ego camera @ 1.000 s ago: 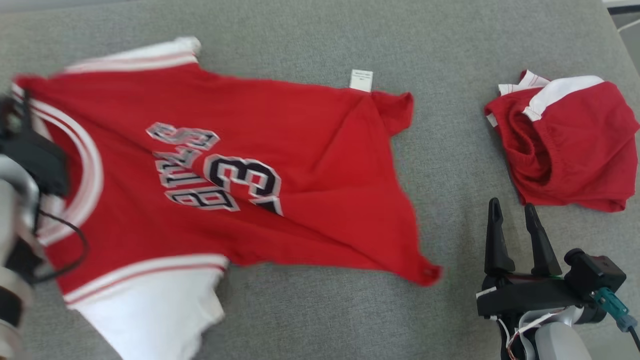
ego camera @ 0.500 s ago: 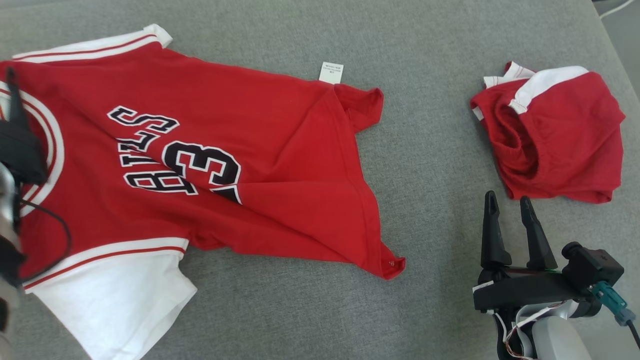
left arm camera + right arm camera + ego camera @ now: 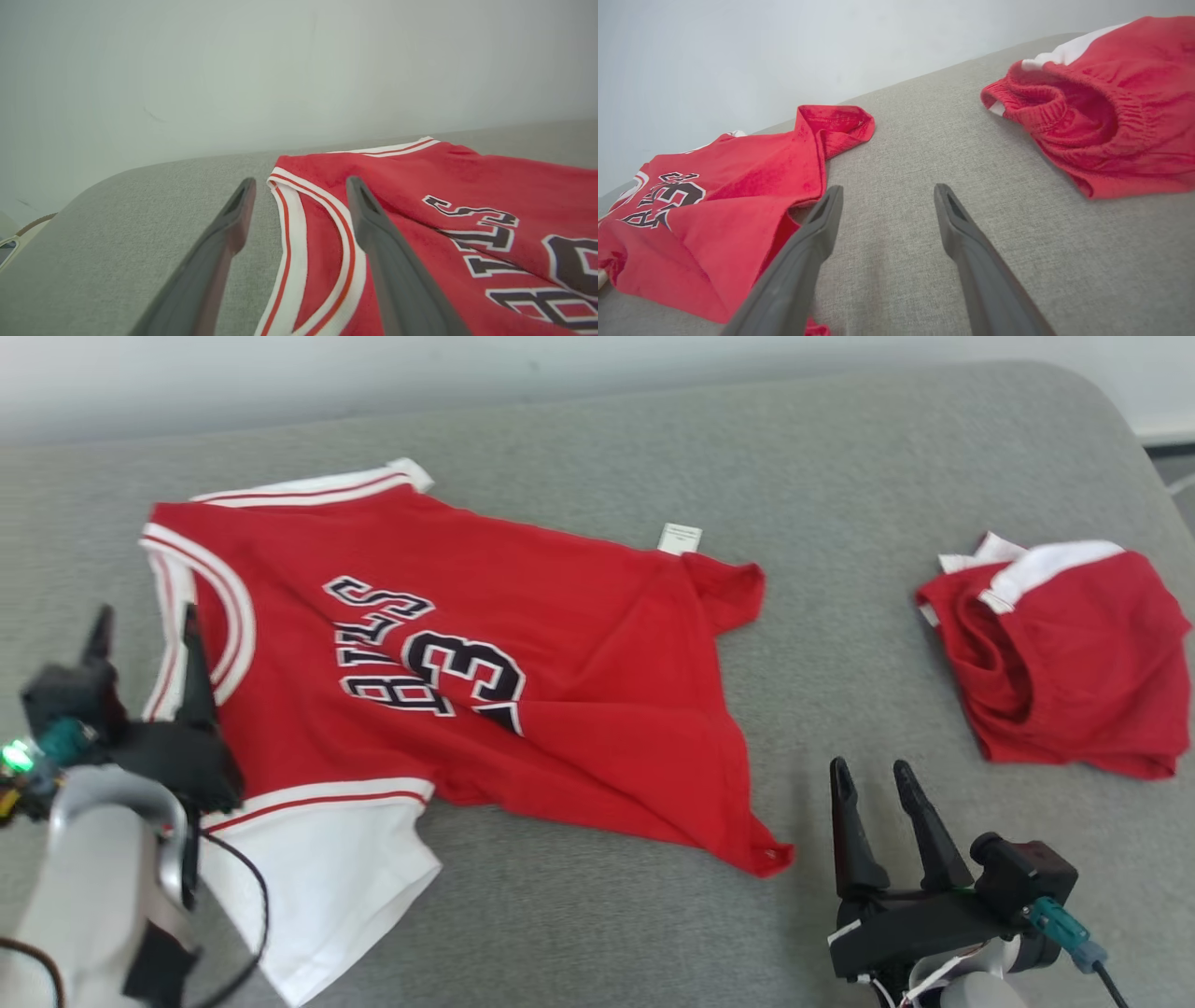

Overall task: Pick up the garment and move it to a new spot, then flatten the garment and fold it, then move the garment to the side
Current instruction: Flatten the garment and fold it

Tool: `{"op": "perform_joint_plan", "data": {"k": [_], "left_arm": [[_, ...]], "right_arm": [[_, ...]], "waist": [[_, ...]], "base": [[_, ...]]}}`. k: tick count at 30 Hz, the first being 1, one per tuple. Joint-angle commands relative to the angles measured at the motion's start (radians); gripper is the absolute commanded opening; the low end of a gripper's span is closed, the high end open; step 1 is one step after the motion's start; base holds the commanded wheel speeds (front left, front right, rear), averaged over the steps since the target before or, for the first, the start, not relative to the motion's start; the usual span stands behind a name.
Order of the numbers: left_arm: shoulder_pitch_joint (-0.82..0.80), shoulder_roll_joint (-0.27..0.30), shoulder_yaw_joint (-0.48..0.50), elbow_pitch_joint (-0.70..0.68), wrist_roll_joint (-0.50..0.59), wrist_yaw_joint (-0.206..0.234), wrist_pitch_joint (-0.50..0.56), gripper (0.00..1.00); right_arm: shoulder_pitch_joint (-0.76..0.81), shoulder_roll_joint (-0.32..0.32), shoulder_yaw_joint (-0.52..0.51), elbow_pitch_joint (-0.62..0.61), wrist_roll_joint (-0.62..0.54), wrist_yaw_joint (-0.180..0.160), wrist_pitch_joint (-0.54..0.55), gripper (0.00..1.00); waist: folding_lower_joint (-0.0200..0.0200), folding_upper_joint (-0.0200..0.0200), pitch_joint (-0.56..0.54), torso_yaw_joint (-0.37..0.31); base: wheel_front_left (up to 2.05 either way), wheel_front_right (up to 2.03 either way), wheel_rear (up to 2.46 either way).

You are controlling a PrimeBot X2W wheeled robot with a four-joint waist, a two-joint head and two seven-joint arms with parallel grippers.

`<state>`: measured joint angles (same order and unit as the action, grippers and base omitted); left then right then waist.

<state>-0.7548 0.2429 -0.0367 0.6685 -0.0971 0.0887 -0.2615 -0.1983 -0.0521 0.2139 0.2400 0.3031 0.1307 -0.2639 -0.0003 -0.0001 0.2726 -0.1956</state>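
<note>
Red basketball jersey (image 3: 560, 644) lies spread, print up, on the grey fabric-covered table (image 3: 653, 448), with its neckline toward the left pincer (image 3: 145, 616). That pincer's jaws stand apart and empty over the collar trim (image 3: 299, 242). The right pincer (image 3: 871, 770) is likewise apart and empty, over bare table near the jersey's near hem corner (image 3: 770, 854). Red shorts (image 3: 1074, 663) lie well apart at the right. The step in hand appears to be flattening: the far hem corner (image 3: 728, 583) is turned over and creases cross the body. The next move calls for unfolding that corner and drawing the cloth taut.
</note>
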Motion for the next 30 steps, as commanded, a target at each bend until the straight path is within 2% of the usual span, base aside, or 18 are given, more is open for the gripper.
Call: {"op": "perform_joint_plan", "data": {"k": [1,9,14,19,30], "left_arm": [[0.027,-0.006,0.0,-0.009,-0.011,-0.004,-0.004,1.0],[0.125,-0.082,-0.019,-0.108,0.0,-0.015,-0.004,1.0],[0.149,-0.124,-0.039,-0.141,0.007,-0.032,-0.004,1.0],[0.174,-0.164,-0.063,-0.175,0.006,-0.044,-0.004,1.0],[0.212,-0.189,-0.113,-0.219,0.003,-0.046,-0.004,1.0]], "right_arm": [[-0.002,-0.006,0.002,0.005,0.004,0.0,0.0,1.0],[-0.122,-0.053,0.025,0.084,-0.016,0.0,0.0,1.0],[-0.228,-0.089,0.025,0.19,-0.025,0.0,0.0,1.0],[-0.339,-0.115,-0.036,0.305,-0.023,0.0,0.0,1.0],[-0.459,-0.141,-0.145,0.515,-0.065,0.0,0.0,1.0]], "waist": [[0.0003,0.0001,-0.048,0.06],[0.0003,0.0001,-0.033,0.179],[0.0003,0.0001,-0.001,0.264],[0.0003,0.0001,0.034,0.35],[0.0003,0.0001,0.082,0.428]], "base": [[0.0,0.0,0.0],[0.0,0.0,0.0],[0.0,0.0,0.0],[0.0,0.0,0.0],[0.0,0.0,0.0]]}}
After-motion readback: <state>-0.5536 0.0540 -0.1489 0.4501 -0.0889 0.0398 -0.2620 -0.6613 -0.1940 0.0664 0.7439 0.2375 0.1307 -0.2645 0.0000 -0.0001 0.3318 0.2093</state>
